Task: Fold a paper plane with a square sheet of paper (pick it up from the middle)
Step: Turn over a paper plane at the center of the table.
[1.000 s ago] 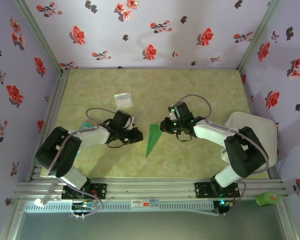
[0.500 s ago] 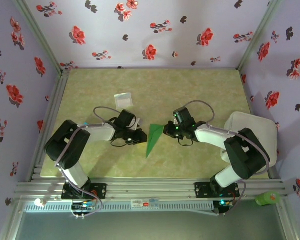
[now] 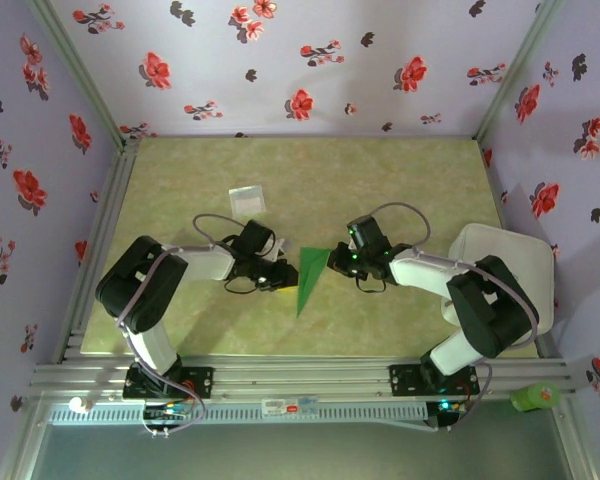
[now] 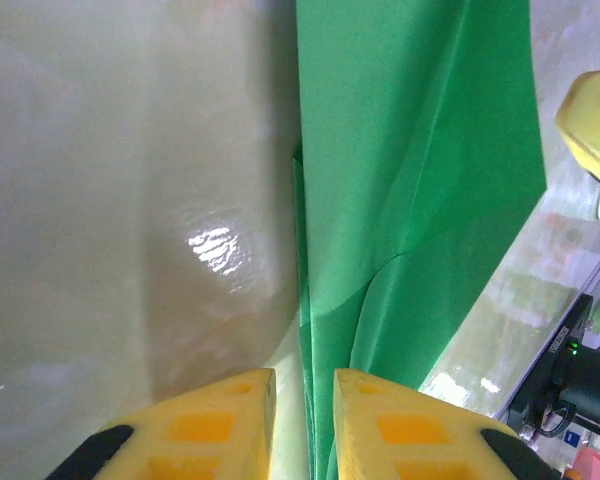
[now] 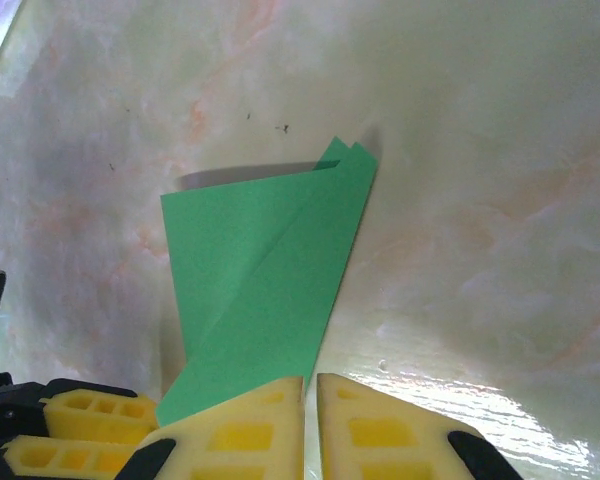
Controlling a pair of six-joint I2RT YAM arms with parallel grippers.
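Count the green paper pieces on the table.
1: the paper plane, folded, lies mid-table between the left gripper and the right gripper. The arms cover some table, so another could be hidden.

Left gripper point(image 3: 280, 277): moved right, fingers point(image 4: 210, 430) now at left edge of paper plane point(image 3: 308, 275). Right gripper point(image 3: 332, 262): shifted slightly nearer. Plane tip: nudged slightly right.

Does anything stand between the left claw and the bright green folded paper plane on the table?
Nothing visible does. The left claw has the bright green folded paper plane directly in front of it, with the paper's edge reaching in between its tips. The small pale square packet lies farther back, out of the way.
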